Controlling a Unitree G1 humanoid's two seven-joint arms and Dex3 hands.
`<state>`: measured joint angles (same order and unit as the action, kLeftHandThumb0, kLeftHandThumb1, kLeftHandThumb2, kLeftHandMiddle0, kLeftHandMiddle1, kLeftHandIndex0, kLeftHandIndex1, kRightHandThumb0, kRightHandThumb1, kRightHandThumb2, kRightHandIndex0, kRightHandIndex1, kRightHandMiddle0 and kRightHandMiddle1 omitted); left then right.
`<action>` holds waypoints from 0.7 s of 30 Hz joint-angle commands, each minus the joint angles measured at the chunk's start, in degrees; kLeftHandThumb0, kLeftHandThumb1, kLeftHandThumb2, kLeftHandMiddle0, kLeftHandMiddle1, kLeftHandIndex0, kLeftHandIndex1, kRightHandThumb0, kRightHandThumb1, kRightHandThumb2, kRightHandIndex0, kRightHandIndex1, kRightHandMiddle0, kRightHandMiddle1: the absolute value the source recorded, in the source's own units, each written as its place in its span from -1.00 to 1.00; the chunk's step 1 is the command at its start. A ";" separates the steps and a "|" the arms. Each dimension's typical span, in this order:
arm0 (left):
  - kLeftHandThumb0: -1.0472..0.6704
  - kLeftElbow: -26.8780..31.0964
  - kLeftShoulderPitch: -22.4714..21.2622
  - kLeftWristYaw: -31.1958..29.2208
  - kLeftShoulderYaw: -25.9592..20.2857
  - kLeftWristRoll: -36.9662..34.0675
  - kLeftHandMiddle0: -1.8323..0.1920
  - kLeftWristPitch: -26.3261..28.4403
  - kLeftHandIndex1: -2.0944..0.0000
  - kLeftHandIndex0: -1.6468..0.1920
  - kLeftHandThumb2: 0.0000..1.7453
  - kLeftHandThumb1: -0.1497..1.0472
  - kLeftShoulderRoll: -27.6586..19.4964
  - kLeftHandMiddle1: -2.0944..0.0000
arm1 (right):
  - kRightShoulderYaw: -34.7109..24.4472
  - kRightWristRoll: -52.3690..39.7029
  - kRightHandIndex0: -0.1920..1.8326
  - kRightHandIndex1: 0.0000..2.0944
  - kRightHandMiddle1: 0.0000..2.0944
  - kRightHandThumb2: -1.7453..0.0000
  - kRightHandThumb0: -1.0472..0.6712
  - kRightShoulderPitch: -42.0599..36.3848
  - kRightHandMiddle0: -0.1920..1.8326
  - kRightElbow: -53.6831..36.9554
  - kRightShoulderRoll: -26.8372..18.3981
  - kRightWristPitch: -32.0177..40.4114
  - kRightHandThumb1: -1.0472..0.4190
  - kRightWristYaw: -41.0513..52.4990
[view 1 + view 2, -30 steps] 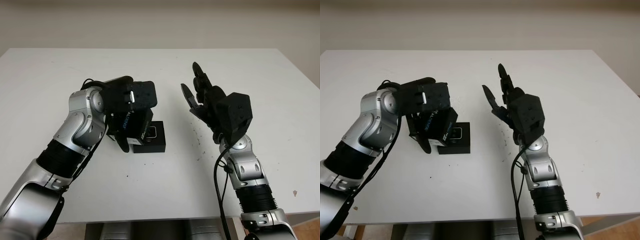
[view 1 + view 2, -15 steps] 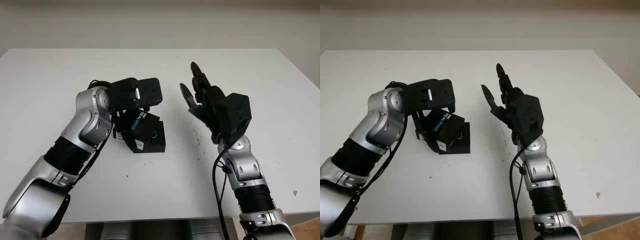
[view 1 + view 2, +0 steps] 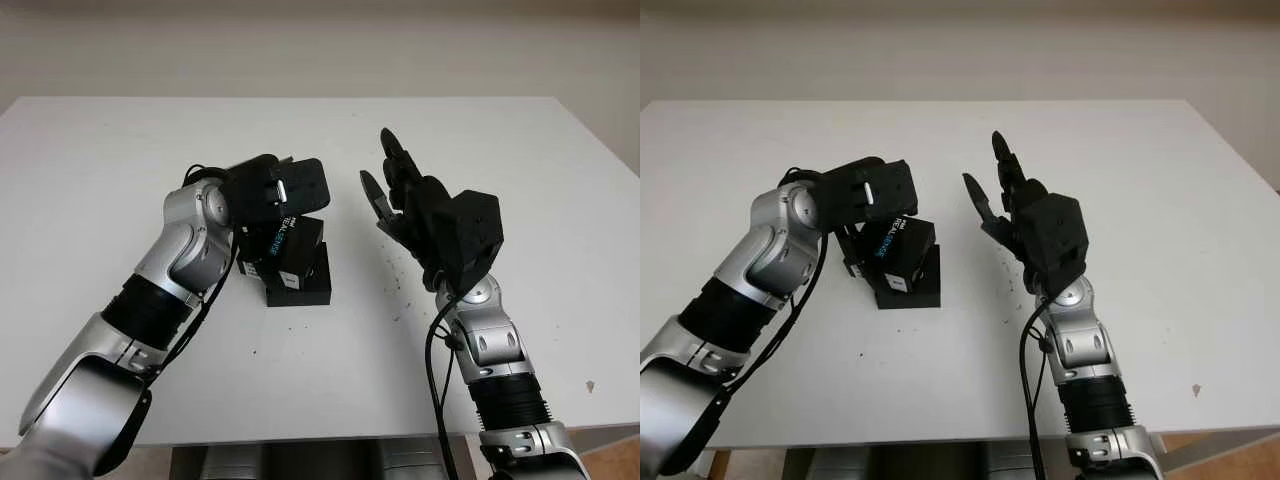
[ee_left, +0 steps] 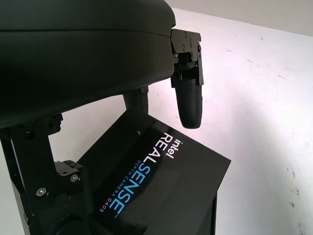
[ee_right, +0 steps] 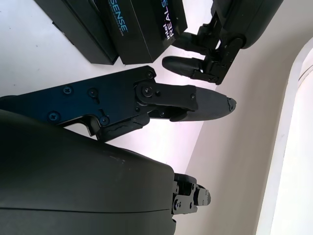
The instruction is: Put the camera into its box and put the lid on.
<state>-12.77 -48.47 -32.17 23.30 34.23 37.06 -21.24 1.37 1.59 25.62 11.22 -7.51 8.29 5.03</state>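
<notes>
My left hand [image 3: 268,232] is shut on the black box lid [image 3: 292,245], which bears the print "Intel RealSense". The lid hangs slightly tilted right over the black box base [image 3: 305,290] on the white table [image 3: 120,160], touching or nearly touching it. In the left wrist view the printed lid [image 4: 156,196] sits under the hand's shell, with one finger [image 4: 189,100] reaching past its far edge. My right hand [image 3: 392,190] is open and raised above the table, a short way right of the box. The right wrist view shows the lid [image 5: 139,29] beyond one of that hand's fingers [image 5: 166,98].
Small dark specks [image 3: 398,285] dot the table between the box and my right arm. The table's front edge [image 3: 300,435] runs close below both forearms. Bare white surface stretches behind and to both sides.
My left hand has carried the lid to the right and turned it from a steep tilt to nearly level over the box base. The right hand has barely shifted.
</notes>
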 commanded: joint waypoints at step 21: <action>-0.09 4.29 -4.41 -3.29 0.56 -10.97 -0.09 29.07 -1.00 0.47 -0.45 1.00 3.57 -1.00 | 0.19 1.14 -0.87 -0.95 -0.95 0.50 -0.61 1.03 -0.84 1.60 0.51 -1.18 -1.00 -0.41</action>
<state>-9.93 -51.79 -34.93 22.59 24.20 65.79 -18.31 1.60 2.82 25.62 12.85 -7.36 7.73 4.61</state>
